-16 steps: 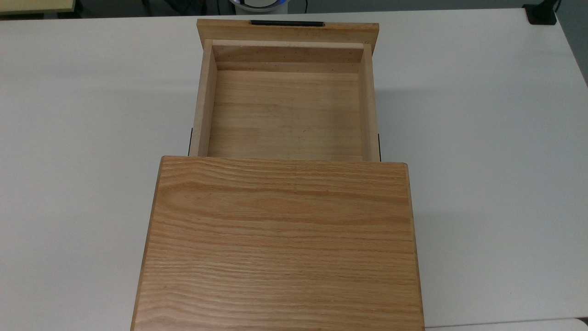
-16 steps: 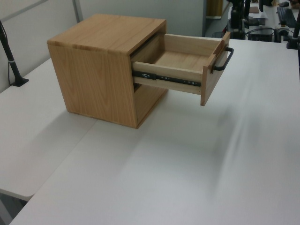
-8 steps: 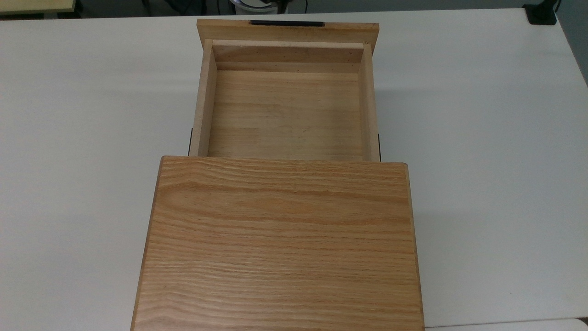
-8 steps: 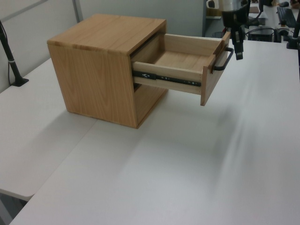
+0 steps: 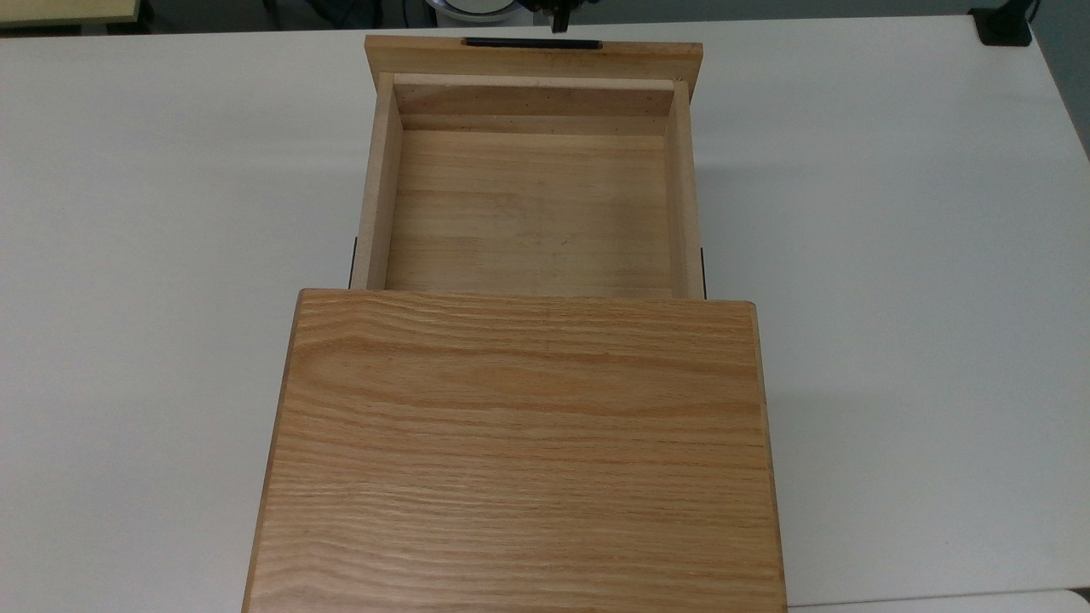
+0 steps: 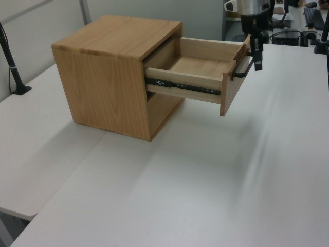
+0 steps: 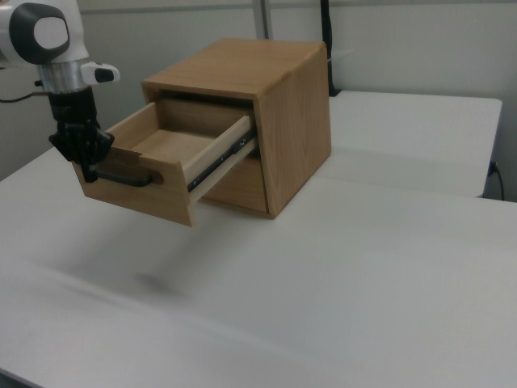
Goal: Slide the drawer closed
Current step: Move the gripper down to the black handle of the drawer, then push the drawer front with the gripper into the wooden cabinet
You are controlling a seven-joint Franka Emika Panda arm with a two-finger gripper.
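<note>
The drawer (image 5: pixel 528 204) is a light-wood tray standing pulled far out of the oak cabinet (image 5: pixel 519 451), and it is empty. Its wider front panel carries a slim black bar handle (image 5: pixel 532 42). In the left view the drawer (image 6: pixel 200 64) juts toward the left view's right, and my gripper (image 6: pixel 257 54) hangs just outside the front panel beside the handle (image 6: pixel 244 69). In the right view my gripper (image 7: pixel 87 158) points down at the left end of the handle (image 7: pixel 129 179). I cannot tell whether it touches the handle. Its dark tip (image 5: pixel 558 17) shows beyond the front panel in the top view.
The cabinet stands on a white table (image 5: pixel 894 255) with open surface on every side. A black clamp (image 5: pixel 1005 25) sits at the table's far corner in the top view. A black pole (image 6: pixel 10 67) stands on the left view's left.
My gripper has come down into view in front of the drawer's panel and edged closer to the handle. The drawer has not moved.
</note>
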